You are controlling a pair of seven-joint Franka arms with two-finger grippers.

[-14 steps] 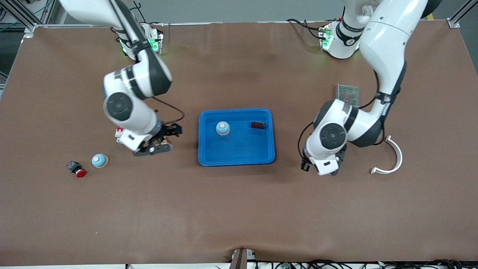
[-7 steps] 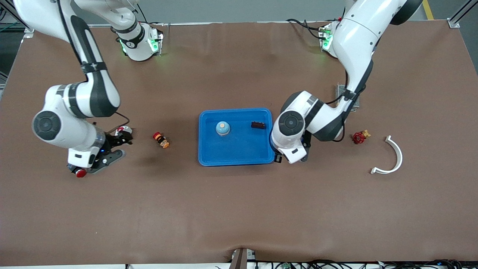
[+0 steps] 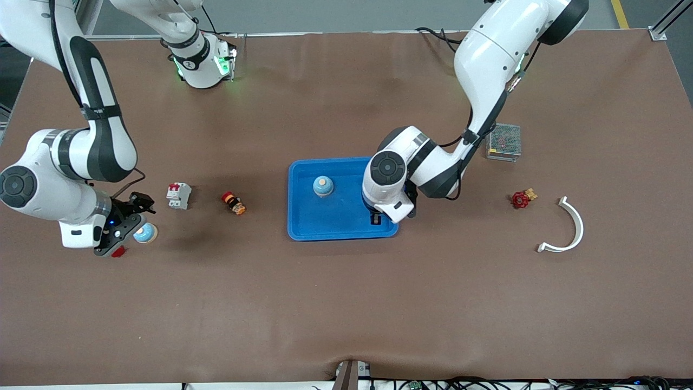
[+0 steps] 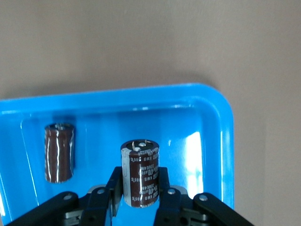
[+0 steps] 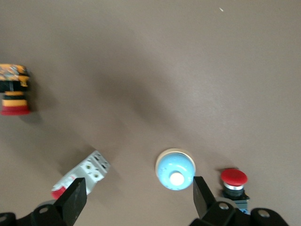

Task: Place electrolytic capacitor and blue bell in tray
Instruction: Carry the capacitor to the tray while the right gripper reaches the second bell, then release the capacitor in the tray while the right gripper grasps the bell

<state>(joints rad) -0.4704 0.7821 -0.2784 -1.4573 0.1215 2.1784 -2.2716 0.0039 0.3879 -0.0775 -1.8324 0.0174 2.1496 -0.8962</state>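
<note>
The left jaws were closed on an electrolytic capacitor (image 4: 140,172), a dark brown can with a silver top, its sides pinched between the two black fingers (image 4: 117,186). They held it over the tray (image 3: 303,222), at the tray's corner nearest the front camera on the left arm's end; whether it touched the tray floor could not be told. In the left wrist view a second brown capacitor (image 4: 59,152) lay on the blue floor inside the rim (image 4: 221,136), apart from the held one. A blue bell (image 3: 322,186) stood in the tray's upper half, near the middle of the front view.

The right jaws stood wide open and empty, well above the surface at the right arm's end, in the lower part of the frame. Between the fingers (image 5: 203,195) a second blue bell (image 5: 175,168) sat on the surface, untouched. Just beside it was a red push button (image 5: 233,181). Higher in the front view, between that bell and the tray, stood a white circuit breaker (image 3: 178,195) and an orange-and-black button (image 3: 234,203).

At the left arm's end lay a red valve handle (image 3: 521,199), a white curved piece (image 3: 568,227) and, higher up, a mesh-covered box (image 3: 504,142).
</note>
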